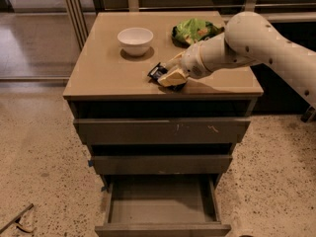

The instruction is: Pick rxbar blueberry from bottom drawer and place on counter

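jaws open at one rxbar [157, 72] on counter [106, 70] — one bowl [135, 39].

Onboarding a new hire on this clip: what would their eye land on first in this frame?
First, the big white arm reaching in from the right, with its tool low over the counter near the front edge, right at the dark rxbar blueberry. Below, the bottom drawer stands pulled open. At the back of the counter sit a white bowl and a green snack bag.
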Controlling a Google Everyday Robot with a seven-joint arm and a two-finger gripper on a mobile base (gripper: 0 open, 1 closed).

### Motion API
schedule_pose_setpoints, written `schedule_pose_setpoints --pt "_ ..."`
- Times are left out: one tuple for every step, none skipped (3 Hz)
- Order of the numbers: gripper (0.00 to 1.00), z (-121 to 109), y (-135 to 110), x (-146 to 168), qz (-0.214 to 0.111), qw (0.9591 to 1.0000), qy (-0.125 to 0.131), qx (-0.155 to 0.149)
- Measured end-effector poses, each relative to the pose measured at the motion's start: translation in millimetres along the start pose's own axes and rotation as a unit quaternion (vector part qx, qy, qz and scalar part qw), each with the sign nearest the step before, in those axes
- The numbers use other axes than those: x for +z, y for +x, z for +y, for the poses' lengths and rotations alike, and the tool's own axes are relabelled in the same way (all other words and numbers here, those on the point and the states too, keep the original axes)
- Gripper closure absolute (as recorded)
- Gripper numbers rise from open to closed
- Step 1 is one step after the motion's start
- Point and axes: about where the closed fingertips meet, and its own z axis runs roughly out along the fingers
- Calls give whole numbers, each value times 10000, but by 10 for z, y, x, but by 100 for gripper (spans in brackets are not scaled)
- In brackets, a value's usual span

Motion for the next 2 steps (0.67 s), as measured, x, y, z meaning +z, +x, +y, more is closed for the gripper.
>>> schedule_pose_setpoints --pt "0 1 0 2 0 10000 -1 0" --pt "0 1 0 2 0 10000 -1 0"
